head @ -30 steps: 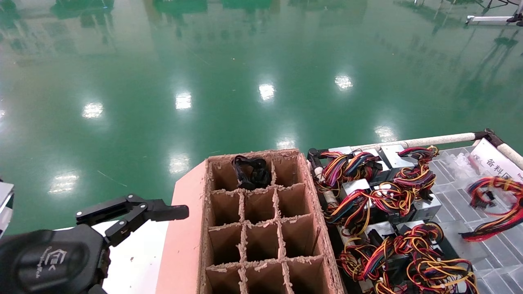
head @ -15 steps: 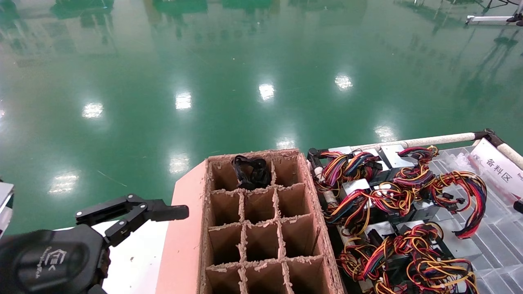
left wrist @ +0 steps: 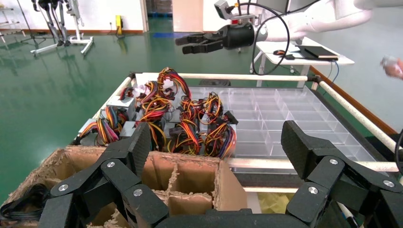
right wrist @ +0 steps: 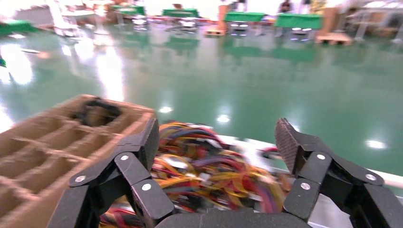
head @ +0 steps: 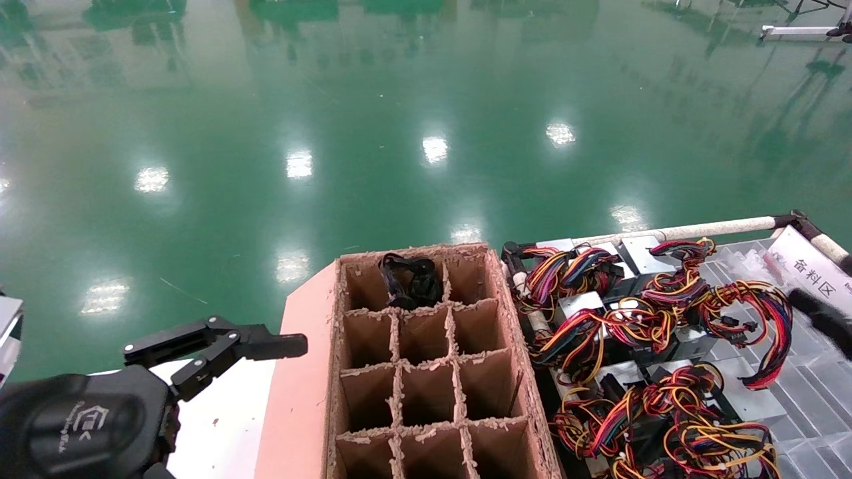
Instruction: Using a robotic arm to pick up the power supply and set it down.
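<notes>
Glossy green floor (head: pixel 399 100) is reflecting ceiling lights. White sign (head: pixel 813 269) is reading 备料区. Power supplies (head: pixel 626 313) are lying in the clear divided tray (head: pixel 812 399), right of the cardboard divider box (head: pixel 426 372). Left gripper (head: pixel 219 352) is parked near left, fingers wide. Right gripper (right wrist: pixel 216 137) is hovering to the right of them, fingers wide.

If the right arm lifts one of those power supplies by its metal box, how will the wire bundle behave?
The wires will likely hang floppy and swing, since they already loop loosely over the tray. They may snag: neighbouring bundles lie tangled together. The power supply box looks like rigid metal, probably heavy for its size. The open right gripper is to the right of them.
</notes>
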